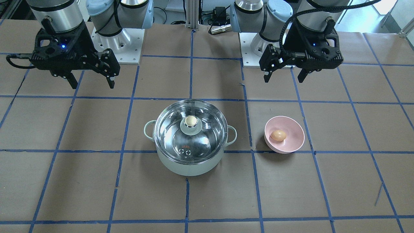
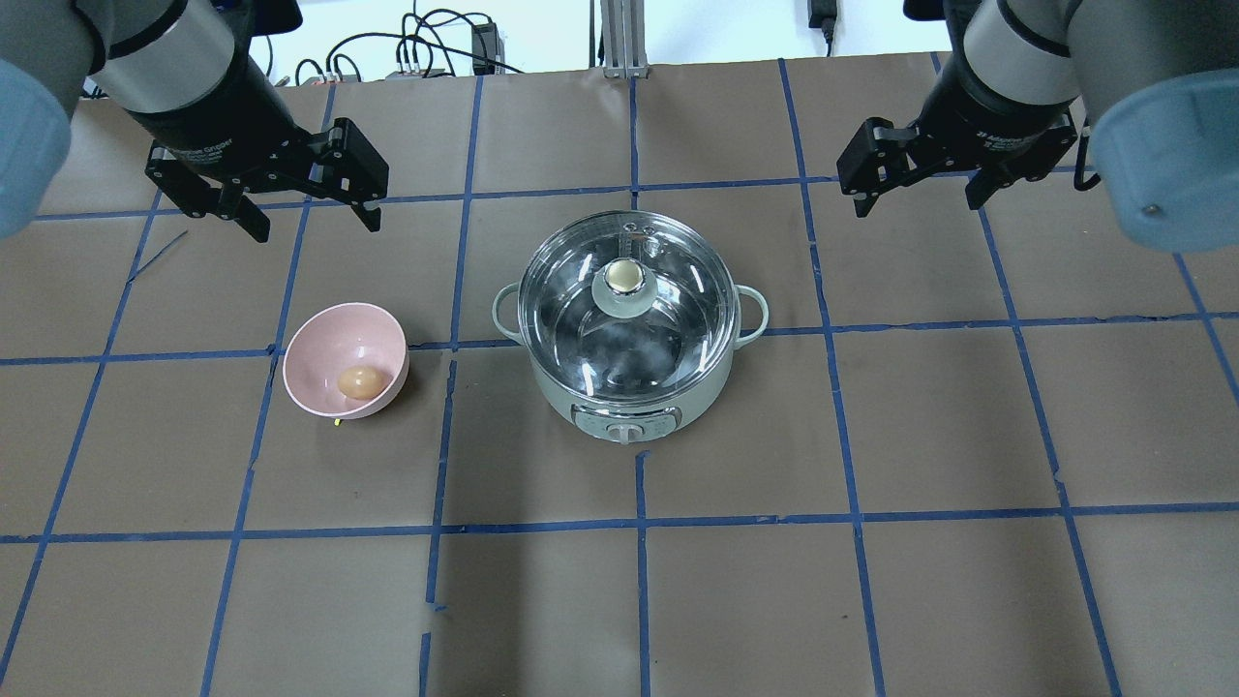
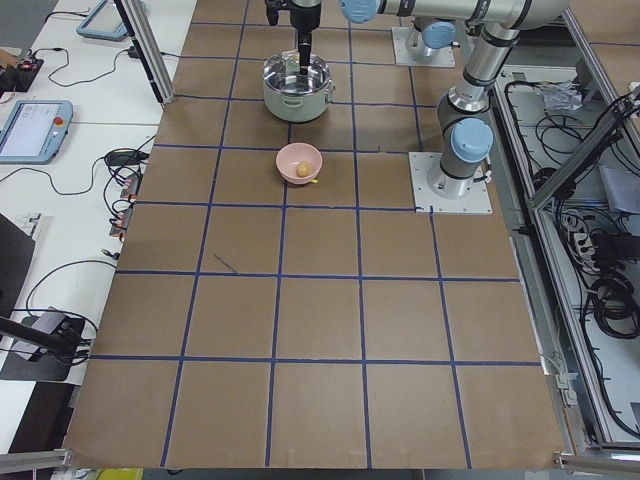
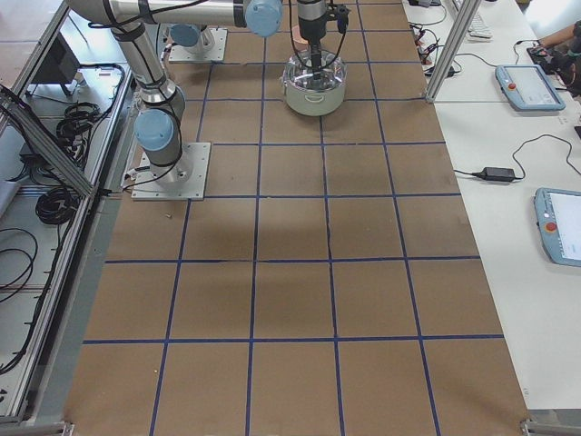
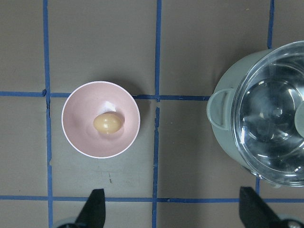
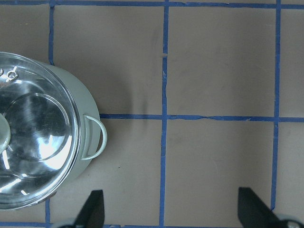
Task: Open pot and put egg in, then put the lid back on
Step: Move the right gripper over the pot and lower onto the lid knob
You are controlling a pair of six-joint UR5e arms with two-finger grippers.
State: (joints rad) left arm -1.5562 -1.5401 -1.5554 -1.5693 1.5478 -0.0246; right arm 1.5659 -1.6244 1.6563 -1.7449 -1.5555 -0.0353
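The mint-green pot (image 2: 629, 416) stands at the table's middle with the glass lid (image 2: 668, 329) on it, its gold-beige knob (image 2: 624, 277) up. The tan egg (image 2: 359, 382) lies in a pink bowl (image 2: 329, 339) to the pot's left in the overhead view. My left gripper (image 2: 316, 225) is open and empty, above and beyond the bowl; its wrist view shows the egg (image 5: 107, 123) and the pot (image 5: 223, 114). My right gripper (image 2: 916, 203) is open and empty, beyond and to the right of the pot; its wrist view shows the pot's handle (image 6: 97, 137).
The table (image 2: 871, 436) is brown paper with a grid of blue tape. The arm bases (image 1: 119, 45) stand at the robot's side. Cables and teach pendants (image 3: 35, 130) lie off the table's edges.
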